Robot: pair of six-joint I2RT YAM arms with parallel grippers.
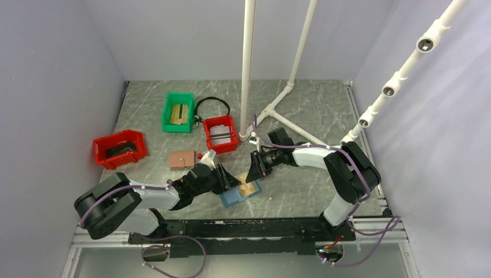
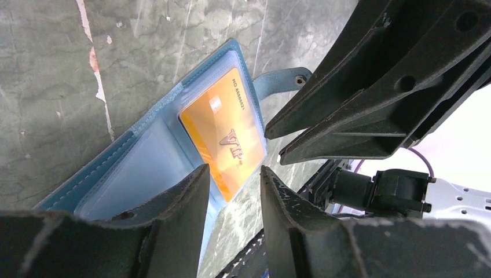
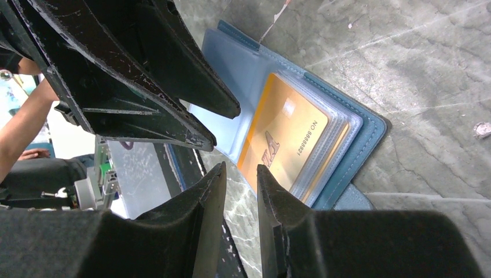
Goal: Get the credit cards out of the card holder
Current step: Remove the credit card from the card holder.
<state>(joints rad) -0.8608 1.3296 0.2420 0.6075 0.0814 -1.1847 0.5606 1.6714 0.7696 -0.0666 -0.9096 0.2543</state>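
overhead view: the blue card holder (image 1: 234,197) lies open and flat on the grey marbled table (image 1: 301,110), near the front edge between the two arms. a gold credit card (image 1: 250,188) shows on its right half. the left gripper (image 1: 231,180) and the right gripper (image 1: 253,174) come in low over it from either side, tips close together. a brown wallet (image 1: 181,158), two red bins (image 1: 120,148) and a green bin (image 1: 178,112) stand well apart behind. left wrist view: the left gripper's fingers (image 2: 185,197) stand partly apart just above the near edge of the holder, with the card's lower corner showing in the gap; nothing is clamped. the card sits in a clear sleeve, and the snap tab (image 2: 284,81) sticks out beyond it. the right gripper's fingers hang just beside the card's far edge. right wrist view: the right gripper's fingers (image 3: 278,197) stand a narrow slit apart, bare table showing between them, holding nothing. one fingertip sits just at the card's edge; contact cannot be told. several clear sleeves (image 3: 347,130) are stacked under the card.
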